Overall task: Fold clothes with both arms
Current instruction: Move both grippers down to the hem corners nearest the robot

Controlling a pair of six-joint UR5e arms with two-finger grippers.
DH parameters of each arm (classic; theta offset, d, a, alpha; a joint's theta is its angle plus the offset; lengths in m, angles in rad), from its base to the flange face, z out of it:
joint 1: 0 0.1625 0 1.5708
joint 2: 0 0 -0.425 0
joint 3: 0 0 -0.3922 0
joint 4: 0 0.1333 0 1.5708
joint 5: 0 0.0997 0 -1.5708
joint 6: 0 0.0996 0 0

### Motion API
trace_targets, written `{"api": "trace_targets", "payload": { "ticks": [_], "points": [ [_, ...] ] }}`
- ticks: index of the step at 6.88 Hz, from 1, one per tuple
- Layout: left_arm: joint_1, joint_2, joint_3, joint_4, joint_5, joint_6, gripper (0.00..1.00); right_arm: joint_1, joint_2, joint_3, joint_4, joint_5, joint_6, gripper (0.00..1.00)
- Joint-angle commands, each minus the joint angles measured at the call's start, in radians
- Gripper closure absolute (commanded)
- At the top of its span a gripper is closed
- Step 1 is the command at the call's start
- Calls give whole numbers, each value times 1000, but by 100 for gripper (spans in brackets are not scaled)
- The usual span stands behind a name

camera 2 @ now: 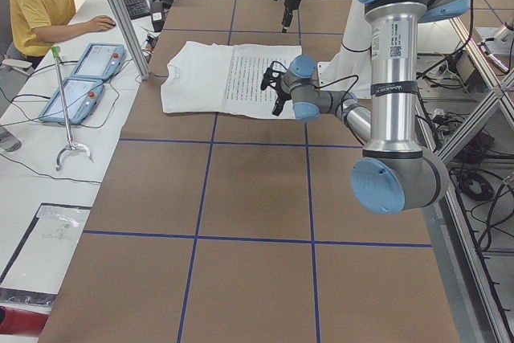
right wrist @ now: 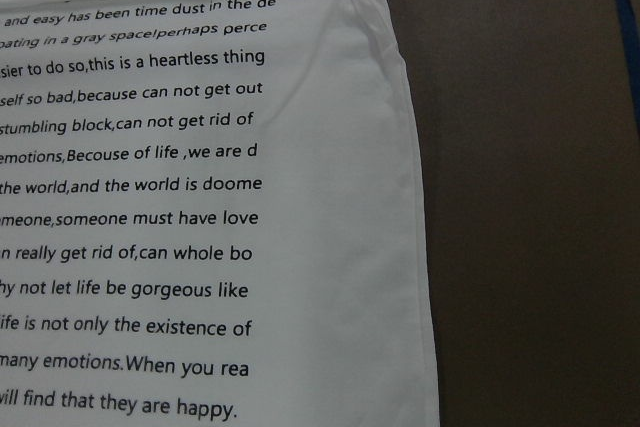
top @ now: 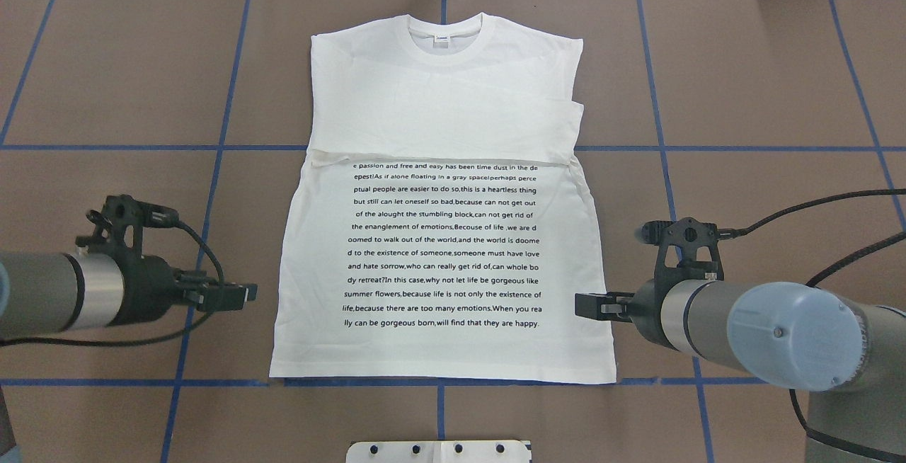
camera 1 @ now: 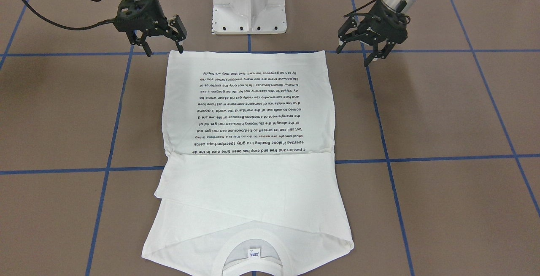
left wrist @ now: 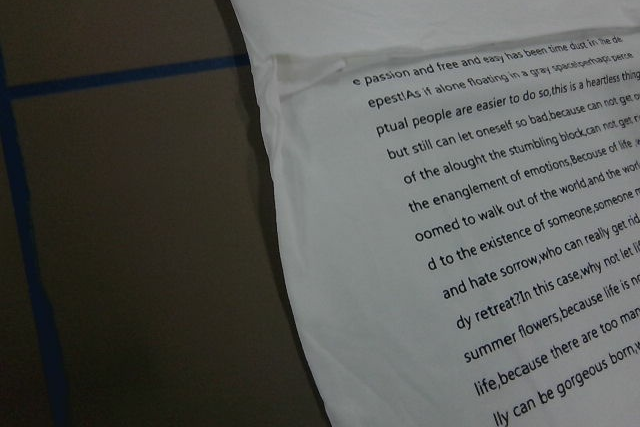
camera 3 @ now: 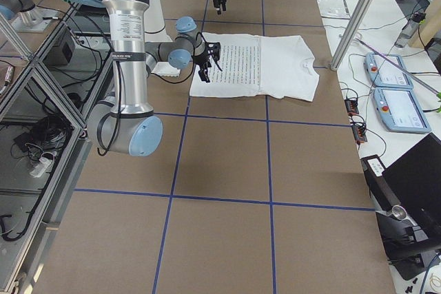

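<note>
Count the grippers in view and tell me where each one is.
2. The left gripper, open, is beside the hem corner of the T-shirt on the robot's left; the right gripper, open, is beside the hem corner on its right. None seems hidden.

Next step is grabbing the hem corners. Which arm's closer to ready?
Right, slightly. The right gripper hangs open at its hem corner of the T-shirt; the left gripper, also open, sits just outside its corner.

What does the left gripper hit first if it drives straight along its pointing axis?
Probably the T-shirt, its side edge near the hem. The left gripper tilts downward, so bare table just short is possible.
</note>
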State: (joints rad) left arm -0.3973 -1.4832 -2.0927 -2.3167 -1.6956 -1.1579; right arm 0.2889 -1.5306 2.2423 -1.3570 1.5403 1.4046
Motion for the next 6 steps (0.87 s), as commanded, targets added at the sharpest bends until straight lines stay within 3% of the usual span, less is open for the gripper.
{"api": "trace_targets", "payload": {
  "ticks": [1, 3, 4, 6],
  "points": [
    [196, -5, 40, 5, 155, -150, 7, -17, -17, 8, 6, -8, 8, 0],
    [213, -57, 104, 8, 178, -154, 23, -17, -17, 6, 6, -15, 10, 0],
    [221, -61, 108, 40, 179, -154, 43, -19, -17, 6, 6, -22, 8, 0],
    [226, -94, 108, 85, 179, -154, 43, -19, -16, 6, 6, -23, 10, 0]
  ]
}}
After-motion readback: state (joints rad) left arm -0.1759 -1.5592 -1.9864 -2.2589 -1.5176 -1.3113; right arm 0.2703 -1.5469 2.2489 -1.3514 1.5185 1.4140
